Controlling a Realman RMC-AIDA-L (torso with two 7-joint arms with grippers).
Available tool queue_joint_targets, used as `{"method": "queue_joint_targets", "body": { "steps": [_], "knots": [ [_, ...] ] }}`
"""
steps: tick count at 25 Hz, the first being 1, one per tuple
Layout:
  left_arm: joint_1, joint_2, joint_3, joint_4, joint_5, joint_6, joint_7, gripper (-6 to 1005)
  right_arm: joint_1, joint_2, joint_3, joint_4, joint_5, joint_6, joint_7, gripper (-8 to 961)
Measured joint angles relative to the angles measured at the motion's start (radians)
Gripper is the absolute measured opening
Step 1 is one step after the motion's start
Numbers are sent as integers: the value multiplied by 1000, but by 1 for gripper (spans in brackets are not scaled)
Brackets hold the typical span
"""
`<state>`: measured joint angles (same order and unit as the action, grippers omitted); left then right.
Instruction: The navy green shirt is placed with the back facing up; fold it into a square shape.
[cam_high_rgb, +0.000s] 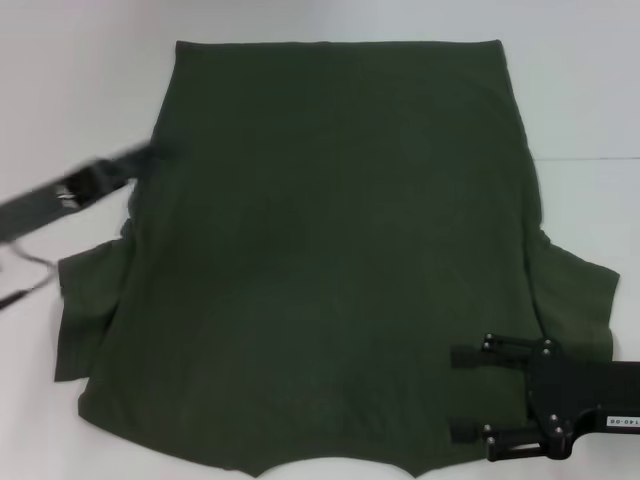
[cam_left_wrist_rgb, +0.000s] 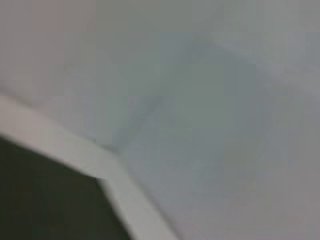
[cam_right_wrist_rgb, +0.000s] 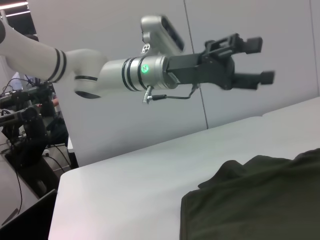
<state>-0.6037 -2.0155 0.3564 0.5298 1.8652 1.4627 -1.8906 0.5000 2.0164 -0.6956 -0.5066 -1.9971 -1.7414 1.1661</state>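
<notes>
The navy green shirt (cam_high_rgb: 330, 250) lies spread flat on the white table (cam_high_rgb: 80, 80), plain back up, with a sleeve sticking out on each side. My left gripper (cam_high_rgb: 140, 160) is raised in the air over the shirt's left edge, blurred in the head view. The right wrist view shows the left gripper (cam_right_wrist_rgb: 260, 61) open and holding nothing, well above the table. My right gripper (cam_high_rgb: 462, 393) is open, its two fingers pointing inward low over the shirt's near right corner. One corner of the shirt (cam_right_wrist_rgb: 255, 200) shows in the right wrist view.
A table seam (cam_high_rgb: 590, 158) runs along the right side. Beyond the table's edge (cam_right_wrist_rgb: 65, 180), dark equipment and cables (cam_right_wrist_rgb: 25, 130) stand on the floor. Grey wall panels are behind. The left wrist view is a blur of pale surfaces.
</notes>
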Motion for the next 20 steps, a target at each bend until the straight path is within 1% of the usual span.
{"method": "queue_joint_targets", "body": {
  "steps": [2, 4, 5, 6, 7, 11, 14, 20],
  "knots": [
    [25, 14, -7, 21, 21, -66, -120, 933, 0, 0, 0, -2, 0, 0, 0, 898],
    [52, 23, -9, 53, 77, -118, -242, 933, 0, -1, 0, -3, 0, -1, 0, 898],
    [62, 27, -12, 72, 122, -141, -305, 933, 0, -1, 0, -4, 0, -1, 0, 898],
    [73, 29, -27, 89, 196, -163, -377, 933, 0, -1, 0, -4, 0, -1, 0, 898],
    [73, 29, -27, 89, 196, -163, -377, 933, 0, -1, -1, -4, 0, -1, 0, 898],
    [77, 34, -79, 79, 316, -200, -416, 933, 0, 1, -3, -6, 0, -1, 0, 897],
    [78, 35, -77, 57, 358, -231, -419, 933, 0, 1, -11, -7, 0, -1, 0, 897],
    [78, 29, -66, 45, 397, -273, -407, 933, 0, -2, -13, -7, 0, -1, 0, 897]
  ]
}}
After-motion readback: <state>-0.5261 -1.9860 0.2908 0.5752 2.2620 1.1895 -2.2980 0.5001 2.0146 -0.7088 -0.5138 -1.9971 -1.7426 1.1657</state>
